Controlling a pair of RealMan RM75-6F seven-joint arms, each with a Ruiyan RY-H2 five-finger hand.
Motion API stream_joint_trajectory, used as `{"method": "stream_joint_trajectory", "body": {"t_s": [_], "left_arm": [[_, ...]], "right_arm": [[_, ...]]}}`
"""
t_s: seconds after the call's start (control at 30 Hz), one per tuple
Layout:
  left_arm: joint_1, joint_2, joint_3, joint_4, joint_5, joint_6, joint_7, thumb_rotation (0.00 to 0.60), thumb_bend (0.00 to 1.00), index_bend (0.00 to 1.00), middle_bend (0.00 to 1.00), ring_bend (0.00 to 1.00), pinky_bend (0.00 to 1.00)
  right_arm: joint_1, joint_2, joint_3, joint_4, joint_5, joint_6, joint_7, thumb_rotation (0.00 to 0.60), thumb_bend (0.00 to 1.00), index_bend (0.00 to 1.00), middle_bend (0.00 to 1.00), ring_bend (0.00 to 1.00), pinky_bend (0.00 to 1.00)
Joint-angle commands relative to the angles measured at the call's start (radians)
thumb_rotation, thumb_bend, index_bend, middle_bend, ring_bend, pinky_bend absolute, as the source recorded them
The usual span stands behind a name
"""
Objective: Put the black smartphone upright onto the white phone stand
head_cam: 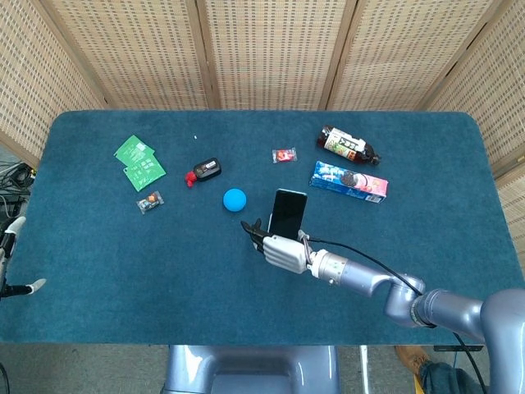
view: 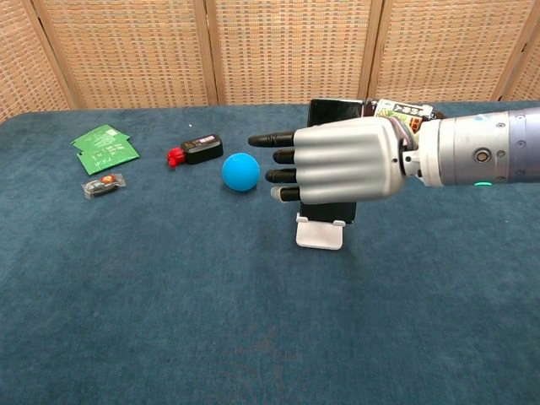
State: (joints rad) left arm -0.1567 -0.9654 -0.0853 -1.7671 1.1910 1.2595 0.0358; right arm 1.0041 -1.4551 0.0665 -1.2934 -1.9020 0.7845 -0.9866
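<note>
Phone (head_cam: pixel 287 213) sits mid-frame in the head view, upright w/ a slight lean back, bottom edge in the white stand (view: pixel 320 234) as far as I can tell from the chest view. My right hand (view: pixel 337 160) is directly in front of it, fingers (view: pixel 274 139) stretched out straight toward the left of frame, spread, holding nothing. I can't tell whether the palm or thumb touches the phone, since the hand hides that side.

Main risk as I see it: pulling the hand away carelessly. If anything behind the palm catches the phone edge, it tips off the stand or drags the stand across the table (head_cam: pixel 123 263). Stand looks light, prob slides easily on the cloth. Blue ball (head_cam: pixel 235 199) sits near, just left of the fingers; a sideways sweep could knock it rolling. Left hand (head_cam: pixel 10 271) is barely visible at the far left edge, open and empty.
</note>
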Motion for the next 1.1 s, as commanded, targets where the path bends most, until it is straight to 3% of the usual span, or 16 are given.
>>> {"method": "stream_joint_trajectory", "body": {"t_s": [0.03, 0.33, 0.47, 0.6, 0.67, 0.77, 0.97, 1.1], "left_arm": [[0.001, 0.001, 0.001, -0.002, 0.003, 0.003, -0.001, 0.600, 0.00, 0.00, 0.00, 0.00, 0.00], [0.008, 0.004, 0.006, -0.009, 0.018, 0.014, -0.007, 0.600, 0.00, 0.00, 0.00, 0.00, 0.00], [0.013, 0.009, 0.009, -0.012, 0.031, 0.022, -0.017, 0.600, 0.00, 0.00, 0.00, 0.00, 0.00], [0.020, 0.014, 0.015, -0.018, 0.062, 0.038, -0.032, 0.600, 0.00, 0.00, 0.00, 0.00, 0.00], [0.022, 0.016, 0.019, -0.019, 0.080, 0.044, -0.038, 0.600, 0.00, 0.00, 0.00, 0.00, 0.00], [0.027, 0.019, 0.025, -0.022, 0.107, 0.058, -0.045, 0.600, 0.00, 0.00, 0.00, 0.00, 0.00], [0.053, 0.024, 0.040, -0.035, 0.169, 0.116, -0.053, 0.600, 0.00, 0.00, 0.00, 0.00, 0.00], [0.070, 0.024, 0.050, -0.031, 0.206, 0.150, -0.068, 0.600, 0.00, 0.00, 0.00, 0.00, 0.00]], "right_arm": [[-0.008, 0.007, -0.001, -0.008, 0.006, 0.009, -0.007, 0.600, 0.20, 0.20, 0.25, 0.26, 0.03], [-0.069, 0.082, -0.004, -0.082, 0.016, 0.114, -0.001, 0.600, 0.20, 0.20, 0.25, 0.26, 0.04], [-0.148, 0.170, -0.006, -0.120, 0.031, 0.250, 0.062, 0.600, 0.20, 0.20, 0.25, 0.26, 0.04], [-0.250, 0.240, -0.008, -0.088, 0.084, 0.405, 0.224, 0.600, 0.19, 0.16, 0.21, 0.23, 0.03], [-0.295, 0.264, -0.005, -0.087, 0.134, 0.440, 0.281, 0.600, 0.10, 0.06, 0.10, 0.13, 0.02], [-0.371, 0.296, 0.003, -0.132, 0.246, 0.473, 0.399, 0.600, 0.00, 0.00, 0.00, 0.01, 0.00], [-0.552, 0.359, -0.005, -0.316, 0.444, 0.563, 0.650, 0.600, 0.00, 0.00, 0.00, 0.00, 0.00], [-0.637, 0.360, -0.034, -0.376, 0.455, 0.630, 0.708, 0.600, 0.00, 0.00, 0.00, 0.00, 0.00]]}}
